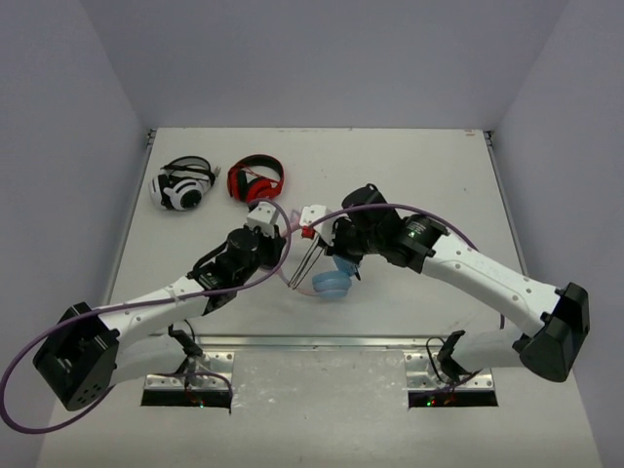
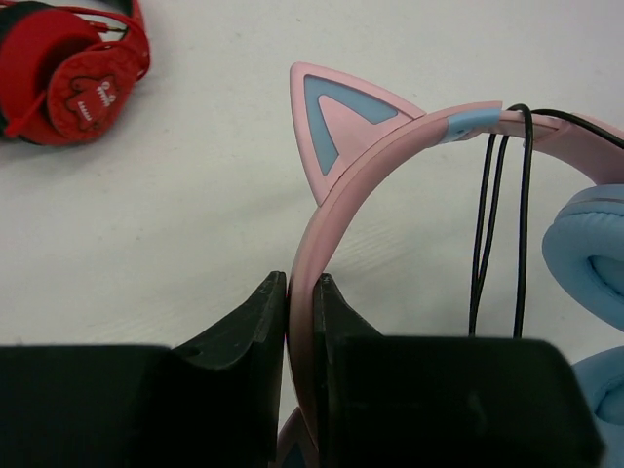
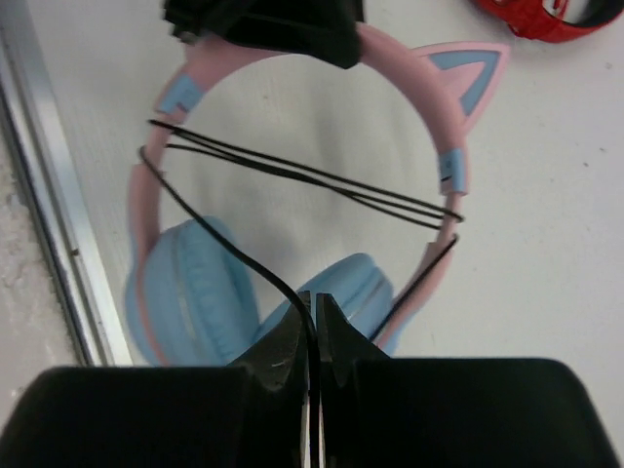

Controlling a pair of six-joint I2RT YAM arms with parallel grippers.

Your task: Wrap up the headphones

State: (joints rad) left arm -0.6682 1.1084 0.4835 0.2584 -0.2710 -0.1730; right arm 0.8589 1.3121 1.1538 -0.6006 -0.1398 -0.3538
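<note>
The headphones (image 1: 332, 284) have a pink cat-eared headband (image 2: 336, 185), light blue ear cups (image 3: 190, 288) and a thin black cable (image 3: 292, 175). They are held just above the table's middle. My left gripper (image 2: 302, 292) is shut on the headband beside a cat ear (image 2: 336, 112); in the top view it (image 1: 280, 239) is left of the cups. My right gripper (image 3: 313, 307) is shut on the cable over the ear cups; in the top view it (image 1: 336, 255) is right of the headband. A few strands of cable cross the headband arch.
Red-and-black headphones (image 1: 256, 180) and white-and-black headphones (image 1: 182, 185) lie at the back left of the table. The red pair shows in the left wrist view (image 2: 73, 78). A metal strip (image 3: 49, 224) runs along the table's near edge.
</note>
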